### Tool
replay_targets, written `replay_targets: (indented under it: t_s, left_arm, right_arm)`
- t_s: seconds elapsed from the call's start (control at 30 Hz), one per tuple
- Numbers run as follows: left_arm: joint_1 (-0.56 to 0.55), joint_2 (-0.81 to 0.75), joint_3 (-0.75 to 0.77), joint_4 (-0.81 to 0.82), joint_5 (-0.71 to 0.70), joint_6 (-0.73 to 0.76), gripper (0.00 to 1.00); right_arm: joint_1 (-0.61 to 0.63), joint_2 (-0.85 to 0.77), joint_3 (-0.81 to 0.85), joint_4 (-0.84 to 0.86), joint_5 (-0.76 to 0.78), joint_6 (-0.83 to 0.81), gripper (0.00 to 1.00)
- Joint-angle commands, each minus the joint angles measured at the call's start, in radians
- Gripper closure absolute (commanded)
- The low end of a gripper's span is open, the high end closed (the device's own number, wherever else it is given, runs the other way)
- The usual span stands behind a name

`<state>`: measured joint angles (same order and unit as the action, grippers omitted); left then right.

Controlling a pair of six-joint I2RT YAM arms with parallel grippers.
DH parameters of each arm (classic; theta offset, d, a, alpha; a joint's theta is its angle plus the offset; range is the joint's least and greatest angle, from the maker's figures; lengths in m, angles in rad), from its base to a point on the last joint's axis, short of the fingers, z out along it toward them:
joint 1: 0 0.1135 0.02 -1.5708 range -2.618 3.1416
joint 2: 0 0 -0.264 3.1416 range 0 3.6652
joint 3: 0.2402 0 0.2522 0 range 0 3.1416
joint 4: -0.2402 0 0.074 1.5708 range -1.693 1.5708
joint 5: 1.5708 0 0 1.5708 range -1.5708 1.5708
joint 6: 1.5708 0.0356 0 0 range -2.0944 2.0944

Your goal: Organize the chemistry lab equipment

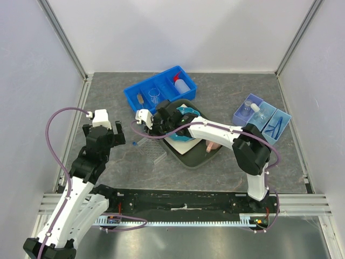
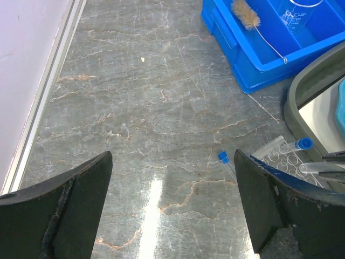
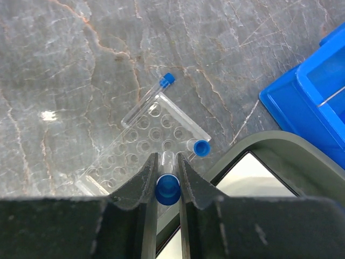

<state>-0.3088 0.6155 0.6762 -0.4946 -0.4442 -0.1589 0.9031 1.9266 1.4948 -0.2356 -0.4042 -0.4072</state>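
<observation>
The right gripper [image 3: 167, 162] has its two dark fingers drawn close, pinching a blue-capped clear plastic vial [image 3: 167, 189] by the tube just under the cap, at the lower middle of the right wrist view. The left gripper [image 2: 172, 162] is spread wide with nothing between its black, scuffed, wedge-shaped fingers [image 2: 81, 199], and it hangs over bare grey marbled table top [image 2: 140, 97]. In the overhead view the right arm stretches from its base at the lower right across the centre, elbow bent, so that its gripper [image 1: 146, 125] sits left of centre. The left arm rises from the lower left and leans inward, its gripper [image 1: 114, 134] near the other but apart from it. Under the held vial lies a flat clear plastic rack with rows of round wells [image 3: 135, 145], set at a slant on the table. A second blue-capped vial [image 3: 201, 147] shows at the rack's lower right edge; whether it stands in a well or lies across cannot be told. A third blue-capped vial [image 3: 156, 91] lies on the table along the rack's upper edge. A dark grey rounded tray [image 3: 253, 148] borders the rack at the lower right. At the upper right of the left wrist view, a glossy blue plastic bin [image 2: 253, 59] holds a fluffy tan brush on a wire handle [image 2: 246, 15] and a clear beaker [image 2: 296, 11]; a white squeeze bottle with a red nozzle [image 1: 183, 83] is in the same bin.
</observation>
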Motion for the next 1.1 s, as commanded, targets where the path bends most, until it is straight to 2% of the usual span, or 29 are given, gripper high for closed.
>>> replay_targets:
  t_s: [0.0, 0.67, 0.87, 1.07]
  left_arm:
    - [0.008, 0.004, -0.003, 0.022, -0.031, -0.005, 0.01]
    - [0.023, 0.01, -0.003, 0.031, -0.001, 0.004, 0.01]
    - [0.027, 0.009, -0.004, 0.033, 0.009, 0.005, 0.01]
    - [0.028, 0.015, -0.003, 0.033, 0.021, 0.007, 0.02]
  right_arm:
    - [0.003, 0.031, -0.004, 0.085, 0.067, 0.015, 0.86]
    - [0.013, 0.112, -0.025, 0.07, 0.102, 0.008, 0.83]
    - [0.013, 0.115, -0.028, 0.055, 0.099, 0.007, 0.78]
    - [0.014, 0.08, -0.025, 0.038, 0.102, -0.001, 0.65]
